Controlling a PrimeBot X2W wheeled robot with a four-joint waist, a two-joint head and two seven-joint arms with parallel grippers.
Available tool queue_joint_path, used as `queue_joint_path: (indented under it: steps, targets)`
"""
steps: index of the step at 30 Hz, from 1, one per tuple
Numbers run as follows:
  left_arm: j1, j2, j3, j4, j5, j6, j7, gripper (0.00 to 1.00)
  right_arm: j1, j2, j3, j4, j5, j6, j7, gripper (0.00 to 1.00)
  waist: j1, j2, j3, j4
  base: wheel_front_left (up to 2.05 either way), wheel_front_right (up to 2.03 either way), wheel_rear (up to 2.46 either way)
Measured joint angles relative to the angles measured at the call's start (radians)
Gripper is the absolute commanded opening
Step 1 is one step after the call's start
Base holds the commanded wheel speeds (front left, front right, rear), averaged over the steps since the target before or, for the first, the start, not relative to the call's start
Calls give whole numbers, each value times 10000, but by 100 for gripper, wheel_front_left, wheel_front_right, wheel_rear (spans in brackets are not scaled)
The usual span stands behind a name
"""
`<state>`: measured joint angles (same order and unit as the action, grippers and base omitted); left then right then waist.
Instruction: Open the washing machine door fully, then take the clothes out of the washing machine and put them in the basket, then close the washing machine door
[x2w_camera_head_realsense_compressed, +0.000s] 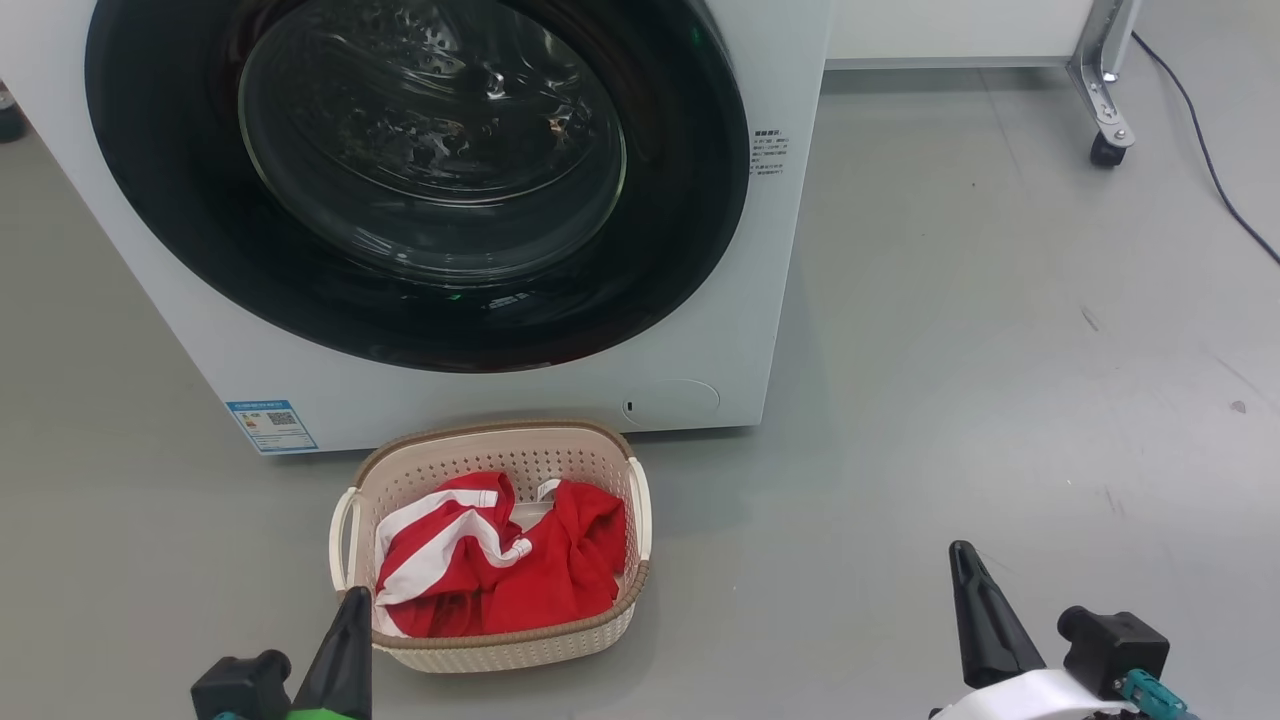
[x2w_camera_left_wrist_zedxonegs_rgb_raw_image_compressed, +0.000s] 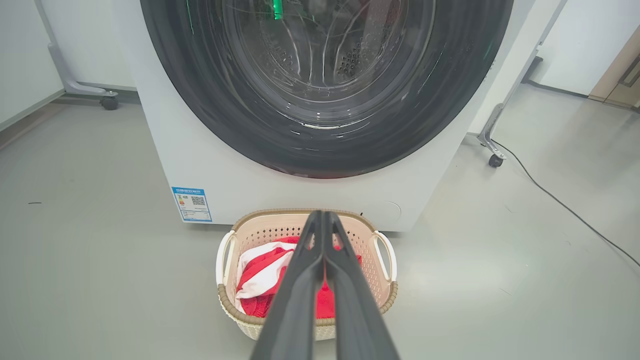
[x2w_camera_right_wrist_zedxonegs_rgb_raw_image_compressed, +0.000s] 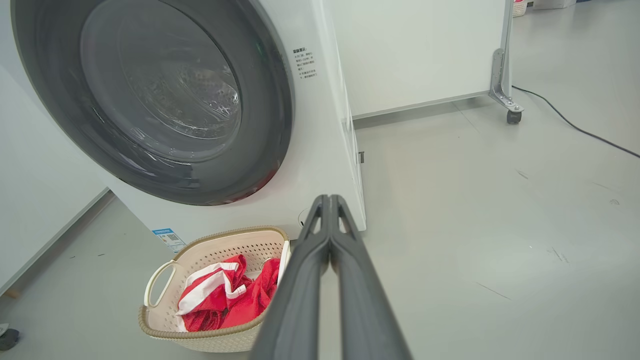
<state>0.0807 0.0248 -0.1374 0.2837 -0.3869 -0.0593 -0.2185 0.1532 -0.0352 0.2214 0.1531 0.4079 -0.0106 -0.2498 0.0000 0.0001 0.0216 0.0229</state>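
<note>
At seven o'clock in the head view, the left gripper (x2w_camera_head_realsense_compressed: 352, 610), two long dark fingers, is clenched on nothing, just beside the small cream perforated plastic basket (x2w_camera_head_realsense_compressed: 500, 432) with its brown woven-look rim at six o'clock. The bright red, white-striped clothes (x2w_camera_head_realsense_compressed: 520, 575) lie inside it. At eleven o'clock the large round black-rimmed glass door (x2w_camera_head_realsense_compressed: 430, 150) sits flush on the big white front-loading washing machine (x2w_camera_head_realsense_compressed: 780, 260); no red shows through it. At five o'clock the right gripper (x2w_camera_head_realsense_compressed: 965, 560) is clenched, empty. Every step looks done.

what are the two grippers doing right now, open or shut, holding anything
left gripper: closed, holding nothing
right gripper: closed, holding nothing
</note>
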Motion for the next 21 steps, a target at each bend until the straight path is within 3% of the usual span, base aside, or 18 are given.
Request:
queue_joint_path:
  steps: [21]
  targets:
    - [-156, 2, 441, -27, -2984, -169, 788, 0, -229, -157, -685, -48, 3185, 92, 690, 0, 0, 0, -36, -41, 0, 0, 0]
